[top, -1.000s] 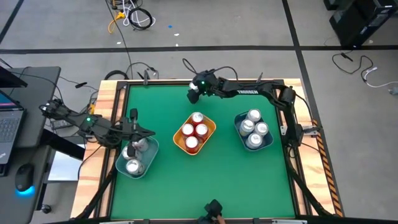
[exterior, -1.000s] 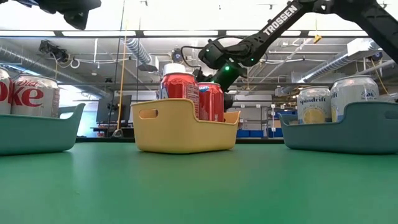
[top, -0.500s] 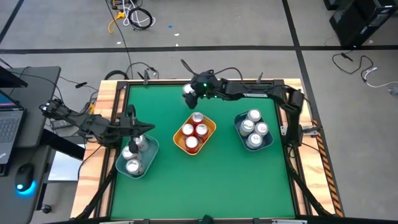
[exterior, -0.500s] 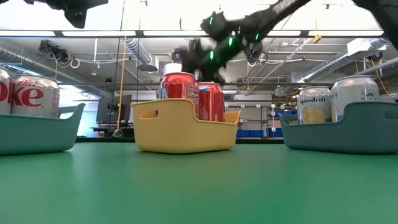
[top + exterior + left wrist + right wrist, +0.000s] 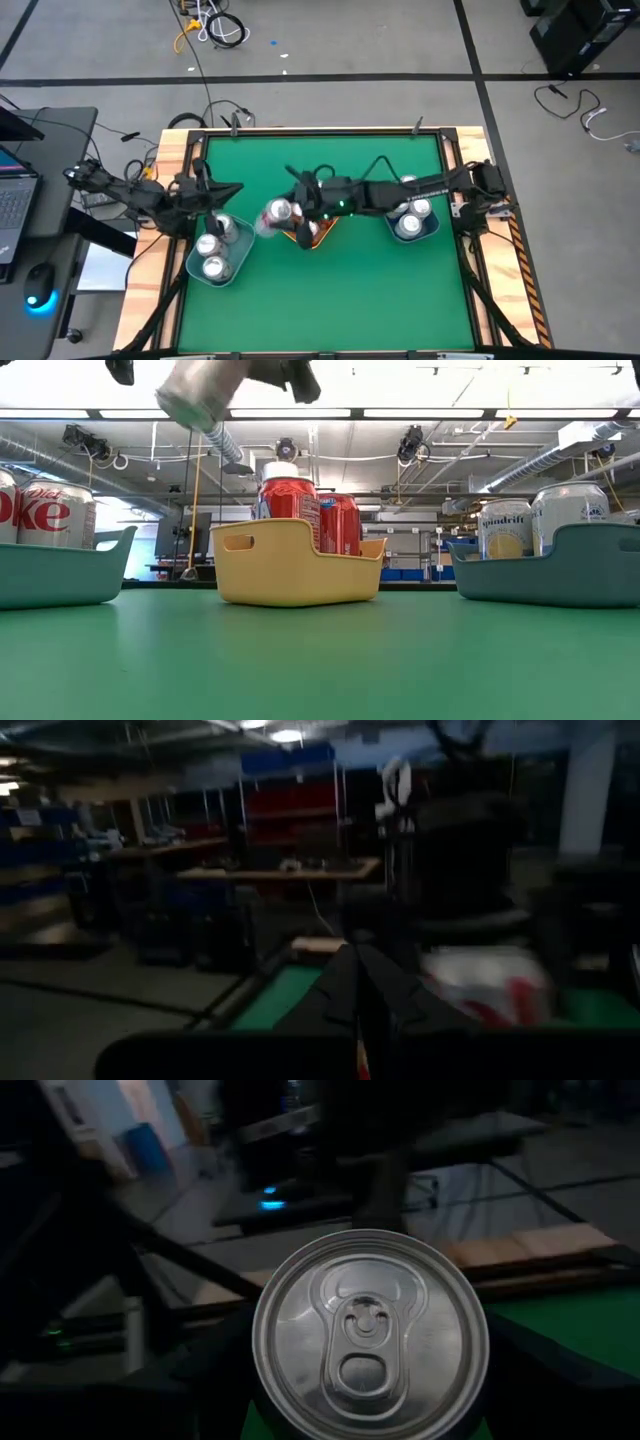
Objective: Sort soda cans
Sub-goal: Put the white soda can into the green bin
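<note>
My right gripper (image 5: 292,212) reaches in from the table's right, over the yellow bin (image 5: 322,236), and is shut on a silver-grey soda can (image 5: 280,212) held high above the table; the low view shows the can (image 5: 195,390) blurred and tilted. Red cans (image 5: 290,510) stand in the yellow bin. Silver cans (image 5: 213,267) stand in the left teal bin (image 5: 241,262), and pale cans (image 5: 410,225) in the right teal bin (image 5: 432,230). My left gripper (image 5: 232,189) is shut and holds nothing, above the left bin's far end. My right gripper holds the can by its side wall, one finger on each side, coming about level from the table's right. In the right wrist view the can's silver top (image 5: 370,1335) faces the camera and hides the place of contact. The can is lifted clear and tilted.
The yellow bin (image 5: 295,565) stands mid-table between the two teal bins (image 5: 60,575) (image 5: 560,575). Green table surface lies open toward the near edge and the far edge. A laptop and a mouse lie beyond the table's left edge.
My right gripper has swung from the table's far edge toward the near edge and a little left, rising, and carries the can to above the yellow bin's left side. My left gripper has tipped upward over the left bin.
</note>
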You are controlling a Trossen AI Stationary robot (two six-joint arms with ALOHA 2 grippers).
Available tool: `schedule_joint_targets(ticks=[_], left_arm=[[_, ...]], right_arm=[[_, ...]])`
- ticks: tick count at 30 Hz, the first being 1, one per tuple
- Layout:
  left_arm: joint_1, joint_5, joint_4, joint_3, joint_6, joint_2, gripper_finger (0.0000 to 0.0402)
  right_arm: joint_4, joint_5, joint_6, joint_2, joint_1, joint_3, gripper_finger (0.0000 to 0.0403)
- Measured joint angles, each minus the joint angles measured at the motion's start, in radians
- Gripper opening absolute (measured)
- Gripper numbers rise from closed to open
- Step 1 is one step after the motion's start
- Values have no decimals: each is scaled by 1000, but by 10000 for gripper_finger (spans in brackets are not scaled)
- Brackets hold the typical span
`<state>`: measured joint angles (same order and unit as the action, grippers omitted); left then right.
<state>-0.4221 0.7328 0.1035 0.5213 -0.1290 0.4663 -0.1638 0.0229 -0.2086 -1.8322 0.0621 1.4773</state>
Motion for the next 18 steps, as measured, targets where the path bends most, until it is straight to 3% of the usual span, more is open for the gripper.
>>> schedule_joint_targets(ticks=[6,18], left_arm=[[0,2,-10,30,-27,-20,3],[2,2,-203,130,-17,-37,3]], right_arm=[[21,-11,-1,-134,43,138,295],[291,-47,28,-543,42,684,295]])
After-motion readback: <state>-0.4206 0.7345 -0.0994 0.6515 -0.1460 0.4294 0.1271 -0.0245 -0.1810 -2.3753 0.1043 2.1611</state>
